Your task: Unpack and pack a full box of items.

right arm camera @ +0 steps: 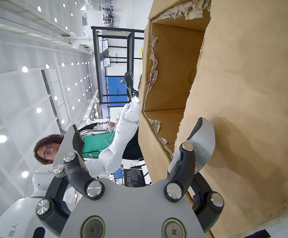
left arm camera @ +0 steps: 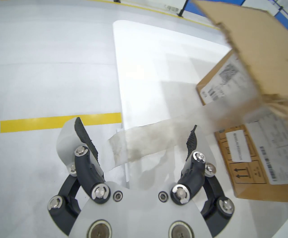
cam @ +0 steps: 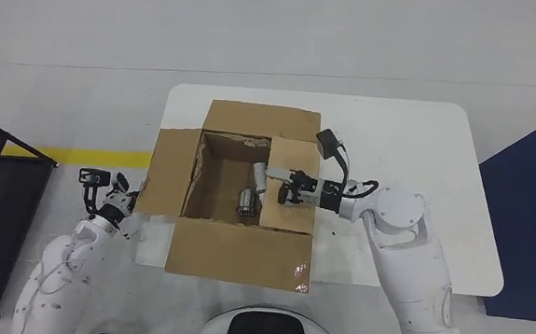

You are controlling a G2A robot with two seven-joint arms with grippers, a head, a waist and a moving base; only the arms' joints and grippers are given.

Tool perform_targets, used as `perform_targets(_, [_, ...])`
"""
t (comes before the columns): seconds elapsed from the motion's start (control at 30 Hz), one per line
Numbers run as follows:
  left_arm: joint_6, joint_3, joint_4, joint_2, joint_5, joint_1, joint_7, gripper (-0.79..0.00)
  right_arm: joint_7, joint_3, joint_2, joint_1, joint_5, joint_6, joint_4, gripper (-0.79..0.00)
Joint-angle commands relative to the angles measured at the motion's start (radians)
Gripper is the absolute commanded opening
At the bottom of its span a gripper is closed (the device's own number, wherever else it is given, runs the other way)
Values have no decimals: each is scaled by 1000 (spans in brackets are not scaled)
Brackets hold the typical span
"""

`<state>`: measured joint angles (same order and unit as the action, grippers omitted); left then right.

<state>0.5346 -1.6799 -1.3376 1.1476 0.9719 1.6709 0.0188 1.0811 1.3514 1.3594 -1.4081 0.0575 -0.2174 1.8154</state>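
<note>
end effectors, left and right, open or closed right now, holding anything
Left end effector: open, holding nothing.
Right end effector: open, holding nothing.

left claw (left arm camera: 136, 126) spread wide, left arm (cam: 67, 263) bent, right claw (right arm camera: 137, 125) spread wide, right arm (cam: 400, 214) extended leftward

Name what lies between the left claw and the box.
Clear tape, stretching from the box toward the left claw; the left wrist view shows it.

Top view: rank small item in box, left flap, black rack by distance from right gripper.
From the right gripper:
1. small item, inside the box, closest.
2. left flap, box's opposite side.
3. black rack, at the view's left edge.
</note>
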Motion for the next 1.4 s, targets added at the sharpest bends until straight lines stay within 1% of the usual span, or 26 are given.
perform_targets(0.0, [24,-26,-46,-2,-62,18,-11,0,-5,-1,-4,-12,5,2,14,0])
perform_targets(0.13, [62,-93,-160,-10,-169,63,-52,0,-17,2,-13,-41,9,6,37,0])
perform_targets(0.27, [105,-133,-290,-15,-281,114,-121,0,-28,4,-19,-57,-16,12,37,0])
perform_targets(0.37, [133,-134,-397,-16,-324,155,-156,0,-38,1,-23,-69,-18,15,38,0])
perform_targets(0.47, [150,-117,-495,-15,-342,188,-177,0,-51,7,-29,-92,-18,17,52,0])
perform_targets(0.57, [141,-86,-550,-14,-318,207,-200,0,-67,21,-36,-123,-17,27,78,0])
perform_targets(0.63, [131,-60,-554,-13,-283,205,-206,0,-74,31,-41,-151,-19,44,103,0])
perform_targets(0.7, [112,-34,-539,-11,-249,198,-196,0,6,41,-44,-173,-133,105,117,0])
perform_targets(0.77, [118,-14,-532,-11,-228,197,-199,0,-33,88,-53,-203,-92,118,143,0])
perform_targets(0.93, [112,8,-520,-11,-200,188,-203,0,2,129,-69,-300,-83,183,271,0])
perform_targets(1.17, [63,33,-479,-12,-185,154,-239,0,6,133,-70,-305,-80,186,277,0])
perform_targets(1.37, [52,60,-444,-13,-154,139,-251,0,6,133,-70,-305,-80,186,277,0])
